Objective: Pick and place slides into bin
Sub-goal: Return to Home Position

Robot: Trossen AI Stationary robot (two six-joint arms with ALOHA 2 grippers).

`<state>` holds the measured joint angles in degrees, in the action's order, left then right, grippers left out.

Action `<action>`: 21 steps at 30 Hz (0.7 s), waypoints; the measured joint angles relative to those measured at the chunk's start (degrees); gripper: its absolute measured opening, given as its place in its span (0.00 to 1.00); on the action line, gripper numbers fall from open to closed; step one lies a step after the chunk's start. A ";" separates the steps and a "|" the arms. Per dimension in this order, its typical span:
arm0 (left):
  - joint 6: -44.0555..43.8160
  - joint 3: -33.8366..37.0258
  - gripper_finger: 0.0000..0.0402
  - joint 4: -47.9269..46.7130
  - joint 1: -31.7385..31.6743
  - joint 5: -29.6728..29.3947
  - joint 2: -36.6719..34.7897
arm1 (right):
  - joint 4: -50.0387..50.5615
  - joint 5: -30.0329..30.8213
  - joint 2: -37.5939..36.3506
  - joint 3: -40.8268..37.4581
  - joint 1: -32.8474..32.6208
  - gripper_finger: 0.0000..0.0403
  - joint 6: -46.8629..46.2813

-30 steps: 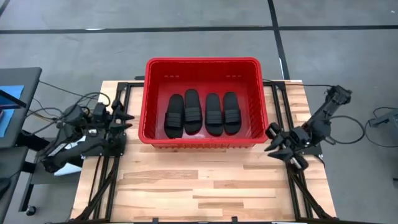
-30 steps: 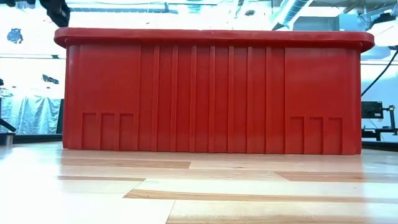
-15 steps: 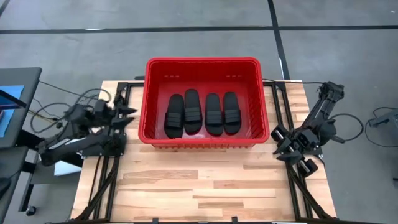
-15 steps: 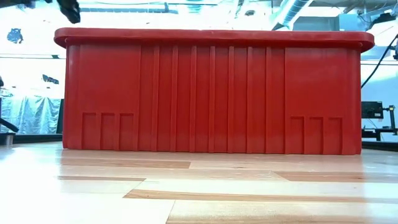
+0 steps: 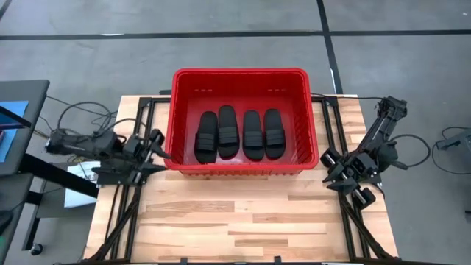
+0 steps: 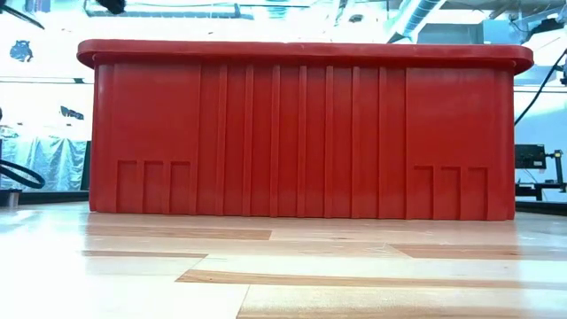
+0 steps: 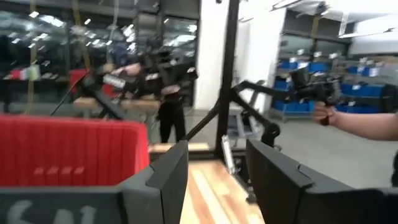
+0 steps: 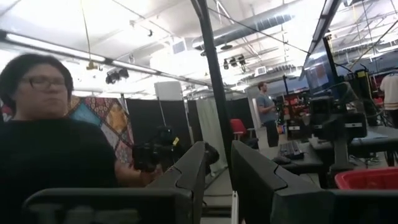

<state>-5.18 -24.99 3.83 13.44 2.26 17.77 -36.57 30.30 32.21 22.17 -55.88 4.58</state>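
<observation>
The red bin (image 5: pixel 240 72) stands on the far middle of the wooden table; it fills the low view (image 6: pixel 301 133). Several black slides (image 5: pixel 227 131) lie flat on their soles, side by side on its floor, long ways near to far. My left gripper (image 5: pixel 160 151) is open and empty just left of the bin's near left corner; its wrist view (image 7: pixel 217 149) shows the bin's wall (image 7: pixel 68 152) beside it. My right gripper (image 5: pixel 327 171) is open and empty to the right of the bin's near right corner; its wrist view (image 8: pixel 217 149) shows the bin's rim (image 8: pixel 367 178) at the side.
Black frame rails (image 5: pixel 132 199) run along both sides of the table. Bare wood (image 5: pixel 235 221) lies between the bin and the near edge. A person (image 8: pixel 50 137) stands beyond the table; a person's hand with a device (image 7: pixel 329 106) shows beyond it too.
My left gripper has gone toward the bin's near left corner, and its arm has stretched out level to the left. My right gripper has drawn back a little toward the table's right edge, then kept still. The slides and the bin have not moved.
</observation>
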 joint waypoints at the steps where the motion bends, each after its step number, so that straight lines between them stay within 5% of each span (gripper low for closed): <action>1: -0.01 -0.10 0.38 -2.41 2.85 -3.64 -1.22 | 1.16 0.00 -0.01 0.02 0.00 0.17 0.02; 13: 0.31 0.03 0.38 -14.10 29.24 -33.55 -5.74 | 20.06 3.02 -4.95 0.02 -1.66 0.17 -7.74; 21: 0.40 4.60 0.38 -7.44 38.03 -42.47 -5.70 | 26.33 7.74 -11.12 0.04 -5.45 0.17 -5.91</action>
<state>-4.78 -20.38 -3.61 51.46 -40.22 12.08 -10.24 38.05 21.08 22.22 -61.32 -1.33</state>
